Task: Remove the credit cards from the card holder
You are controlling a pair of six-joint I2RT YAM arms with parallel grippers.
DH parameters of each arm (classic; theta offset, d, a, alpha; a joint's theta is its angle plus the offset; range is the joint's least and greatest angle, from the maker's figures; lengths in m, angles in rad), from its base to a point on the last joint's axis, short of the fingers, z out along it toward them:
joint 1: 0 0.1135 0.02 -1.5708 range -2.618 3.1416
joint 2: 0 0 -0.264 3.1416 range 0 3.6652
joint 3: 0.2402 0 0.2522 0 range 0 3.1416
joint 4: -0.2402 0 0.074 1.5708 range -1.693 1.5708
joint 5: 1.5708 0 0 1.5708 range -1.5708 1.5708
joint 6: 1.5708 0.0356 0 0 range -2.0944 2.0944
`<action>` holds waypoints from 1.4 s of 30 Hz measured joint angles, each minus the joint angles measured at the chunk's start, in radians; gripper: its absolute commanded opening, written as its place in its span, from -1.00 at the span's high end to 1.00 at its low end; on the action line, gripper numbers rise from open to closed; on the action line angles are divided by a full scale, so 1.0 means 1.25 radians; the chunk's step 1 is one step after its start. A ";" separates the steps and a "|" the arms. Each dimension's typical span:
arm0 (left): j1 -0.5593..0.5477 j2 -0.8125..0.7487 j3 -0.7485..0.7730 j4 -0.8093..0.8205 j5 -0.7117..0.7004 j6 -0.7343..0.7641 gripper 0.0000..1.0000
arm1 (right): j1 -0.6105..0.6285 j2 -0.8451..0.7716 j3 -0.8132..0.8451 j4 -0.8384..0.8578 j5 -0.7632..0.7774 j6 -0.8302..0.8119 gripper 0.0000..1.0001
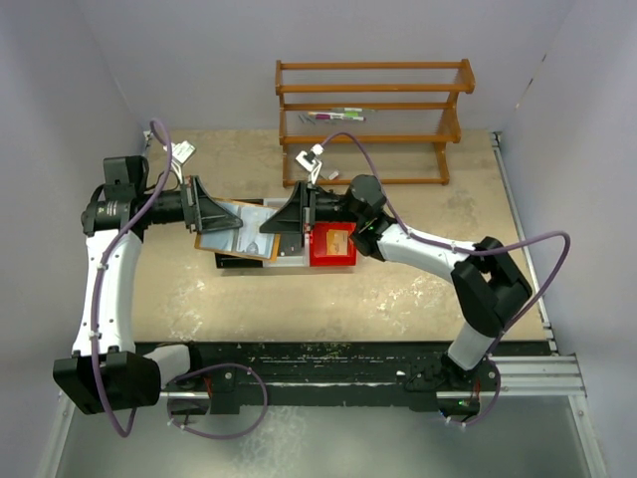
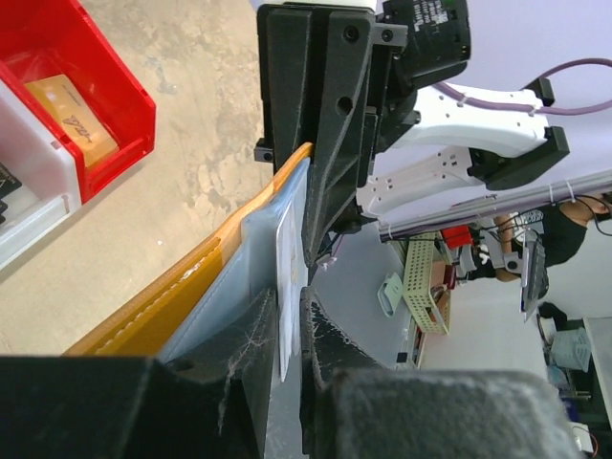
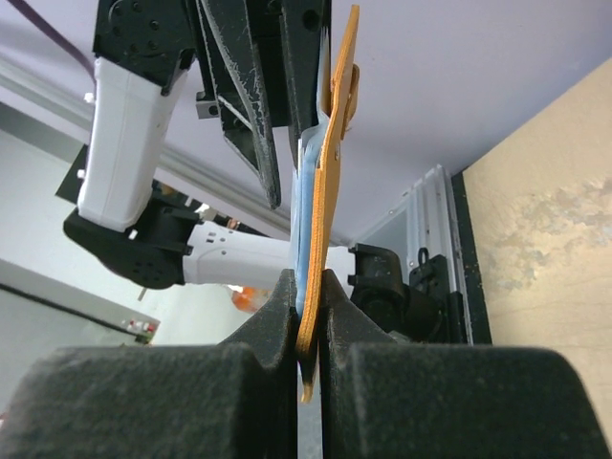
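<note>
The tan-orange card holder (image 1: 242, 246) hangs open in the air between my two grippers, above the bins at the table's middle. Its pale blue-grey inside faces up. My left gripper (image 1: 227, 221) is shut on a whitish credit card (image 2: 285, 239) that lies against the holder's blue inside (image 2: 229, 287); the left wrist view shows the card pinched between the fingers (image 2: 256, 335). My right gripper (image 1: 267, 227) is shut on the holder's opposite orange edge (image 3: 323, 206), which is clamped between its fingertips (image 3: 279, 311). I cannot see other cards.
A red plastic bin (image 1: 332, 246) holding a flat tan item (image 1: 338, 239) stands just right of the holder, also in the left wrist view (image 2: 115, 105). A white bin (image 2: 29, 206) adjoins it. A wooden rack (image 1: 373, 119) stands at the back.
</note>
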 measured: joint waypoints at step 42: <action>-0.008 -0.001 0.003 -0.047 -0.077 0.056 1.00 | 0.010 -0.019 -0.035 0.015 0.032 0.012 0.65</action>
